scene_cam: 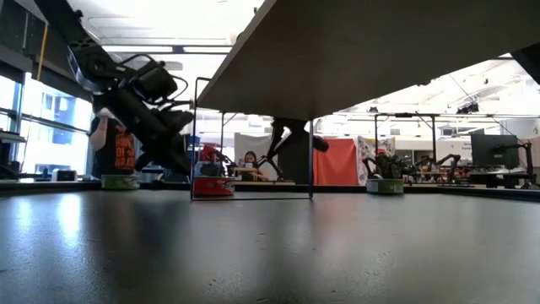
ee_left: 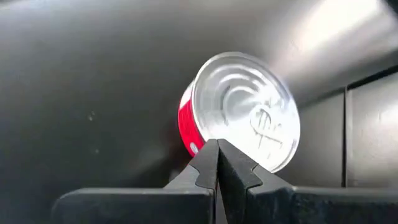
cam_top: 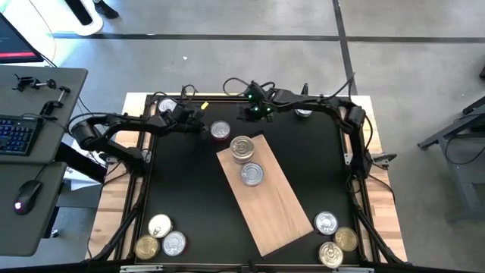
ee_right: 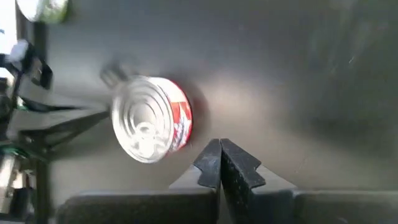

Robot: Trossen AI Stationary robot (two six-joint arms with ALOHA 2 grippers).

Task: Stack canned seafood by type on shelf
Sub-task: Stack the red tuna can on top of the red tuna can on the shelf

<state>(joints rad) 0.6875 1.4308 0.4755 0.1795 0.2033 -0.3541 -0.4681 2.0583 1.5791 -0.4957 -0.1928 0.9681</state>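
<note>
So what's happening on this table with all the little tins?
Two robot arms are sorting canned seafood onto a wooden board. A stack of tins and a single tin already sit on it. The left gripper and right gripper, both shut and empty, sit on either side of a red-labelled tin on the black table. More tins wait in the near corners.

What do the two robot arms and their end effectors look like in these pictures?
Both arms are dark, nearly black, built of slim jointed segments with cables running along them. The left end effector and the right end effector each have two dark angular fingers with pointed tips, as the wrist views show. Small green lights glow on the right arm's wrist.
</note>
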